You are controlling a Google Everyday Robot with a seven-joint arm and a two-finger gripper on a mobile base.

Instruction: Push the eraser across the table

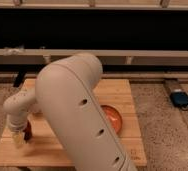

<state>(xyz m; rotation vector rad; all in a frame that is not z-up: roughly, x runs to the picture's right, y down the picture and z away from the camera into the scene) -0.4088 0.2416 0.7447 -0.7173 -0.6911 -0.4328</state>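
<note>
Eraser: I can't find it; the arm point(79, 115) covers the middle of the table point(119, 92). Lower left of frame: gripper point(19, 139) a little above the tabletop near the left edge; whether clenched or released, I cannot tell. Just right of it, touching or nearly so, a dark red object point(27, 129). Right of centre: orange bowl point(113, 118), half hidden by the arm, contents unreadable. Far right, on the floor: blue device point(180, 98).

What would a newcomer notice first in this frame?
The bulky beige arm fills the middle foreground, hiding much of the wooden table. Its gripper hangs low near the table's left edge beside a small dark red object, and an orange bowl peeks out from behind the arm.
</note>
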